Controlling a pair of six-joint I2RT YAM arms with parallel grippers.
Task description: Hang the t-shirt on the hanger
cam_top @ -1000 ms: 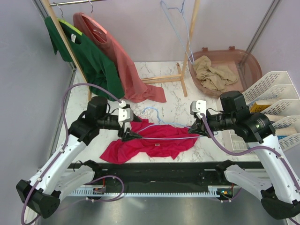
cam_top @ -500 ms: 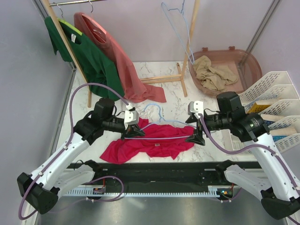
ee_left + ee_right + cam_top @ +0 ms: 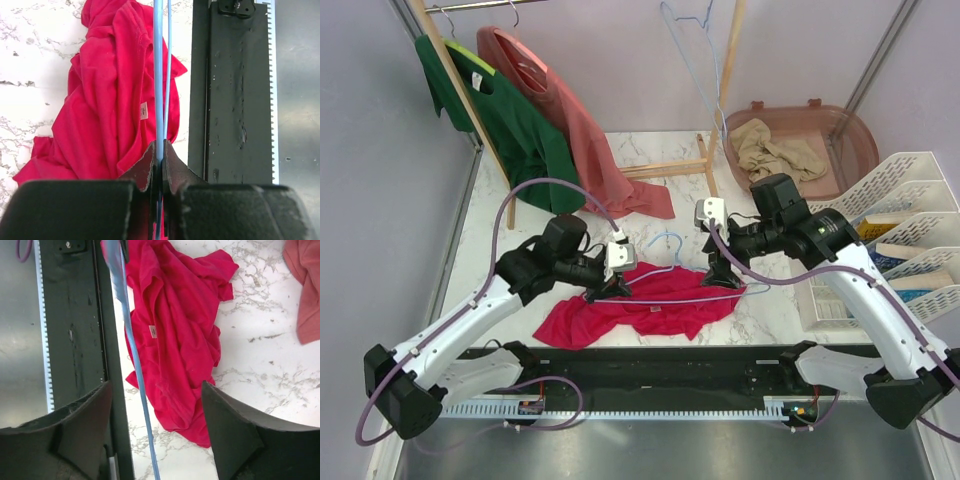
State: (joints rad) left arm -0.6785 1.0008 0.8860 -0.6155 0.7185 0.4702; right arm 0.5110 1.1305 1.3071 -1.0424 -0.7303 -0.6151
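Note:
The crimson t-shirt [image 3: 642,306] lies crumpled on the marble table near the front edge. The pale-blue wire hanger [image 3: 664,238] lies over it, hook pointing away from me. My left gripper [image 3: 611,289] is shut on the hanger's left end; in the left wrist view the wire [image 3: 158,75] runs straight out from between the closed pads of that gripper [image 3: 159,152], with the t-shirt [image 3: 110,100] beneath. My right gripper [image 3: 722,276] hovers open above the shirt's right side. In the right wrist view that gripper [image 3: 156,412] stands wide, holding nothing, with the hanger wire [image 3: 132,347] and t-shirt [image 3: 175,325] below it.
A dark green shirt [image 3: 515,120] and a salmon shirt [image 3: 582,140] hang on the wooden rack at back left. A spare blue hanger [image 3: 695,50] hangs above. A brown basket [image 3: 850,125] holds beige cloth. White tray racks [image 3: 910,215] stand right. A black rail [image 3: 650,365] borders the near edge.
My left gripper closed on the hanger's left end and shifted right. My right gripper let go of the hanger's right end, opened wide and moved left over the shirt.

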